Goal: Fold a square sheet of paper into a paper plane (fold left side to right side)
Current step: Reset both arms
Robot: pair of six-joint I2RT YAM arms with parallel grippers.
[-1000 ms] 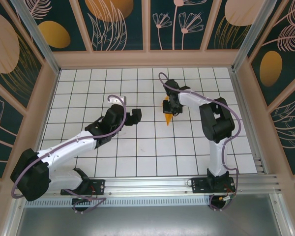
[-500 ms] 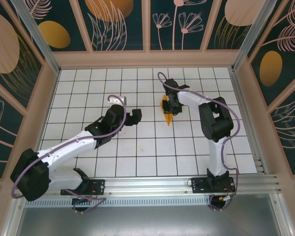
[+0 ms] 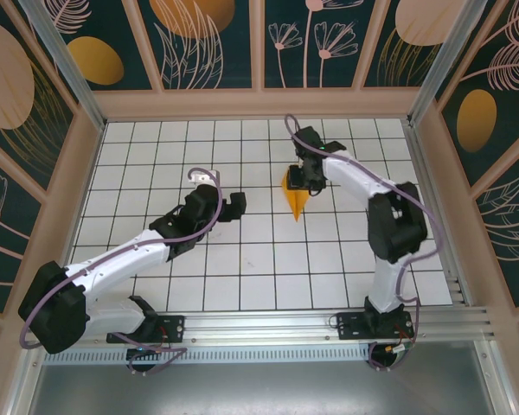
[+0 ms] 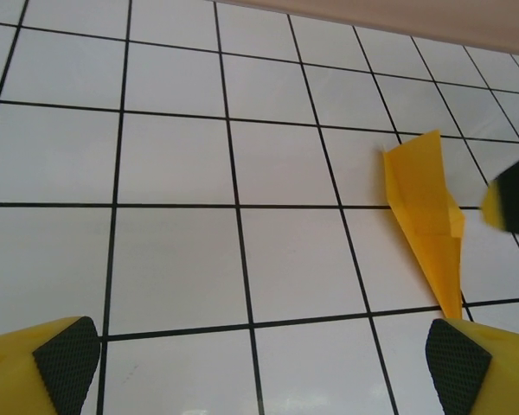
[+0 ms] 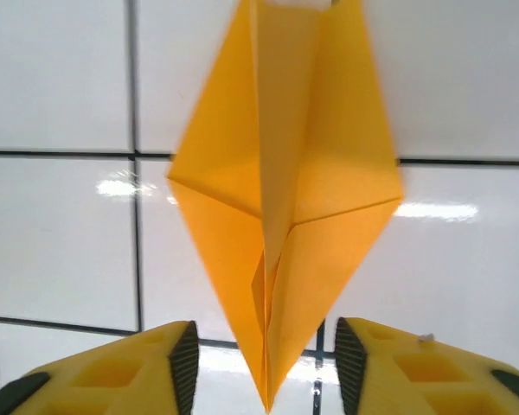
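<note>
On the white tiles (image 3: 156, 164) near mid-table lies the orange paper plane (image 3: 296, 197), a narrow folded dart. The right gripper (image 3: 305, 181), clamped on it a second ago, has loosened and drawn back a little, so the folding looks finished. Its jaws stand half parted around one end, pinching nothing. The left gripper (image 3: 239, 206) hovers wide open, empty, well apart.

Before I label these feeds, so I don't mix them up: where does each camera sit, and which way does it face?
Top external: above and behind the bases, looking down at the tiled table; both arms show.
Left wrist: on the left gripper, facing low across the tiles; its fingertips show.
Right wrist: on the right gripper, facing down; its fingertips show.
Shared: all three see the paper plane.
</note>
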